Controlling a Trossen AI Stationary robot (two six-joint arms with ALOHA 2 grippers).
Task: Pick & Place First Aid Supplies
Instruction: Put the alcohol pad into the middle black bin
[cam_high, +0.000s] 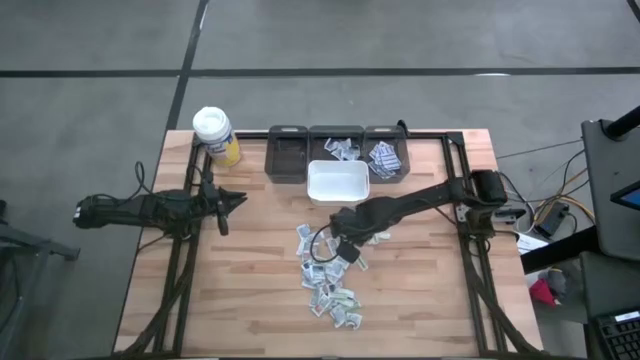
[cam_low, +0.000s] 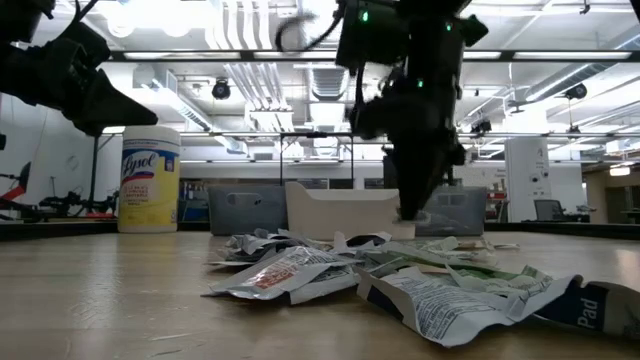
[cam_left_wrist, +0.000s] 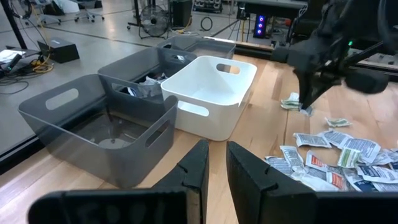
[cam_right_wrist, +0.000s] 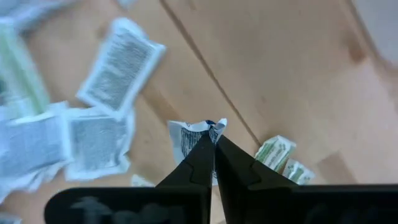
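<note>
The step in hand is the pick: the right gripper (cam_right_wrist: 214, 146) stands with its fingers pinched together on the crumpled edge of one packet (cam_right_wrist: 189, 138), which sits at the fingertips just above the table (cam_high: 250, 290). In my judgement the grasp has just been made and the lift has just begun.

The remaining packets (cam_high: 330, 285) lie scattered beneath and just behind this gripper. More loose ones lie flat beside the fingertips in the right wrist view, close but apart from the held one. Ahead of the gripper stands the white bin (cam_high: 338, 182), and beyond it the row of three grey bins (cam_high: 337, 152), two of which already hold packets.

The next move calls for finishing a straight lift clear of the heap, a check that only one packet comes up, then a carry forward to a bin. Which bin suits this packet I cannot tell, since its print is not legible. The hold is on a thin edge, so slip is a risk.

The right arm reaches in from its side of the table, extended low, wrist tipped downward, fingers pointing at the tabletop.

The left gripper (cam_left_wrist: 214, 171) waits well apart at its own side, raised, fingers slightly parted and empty, facing the bins. A yellow bottle (cam_high: 216, 135) stands near it.
</note>
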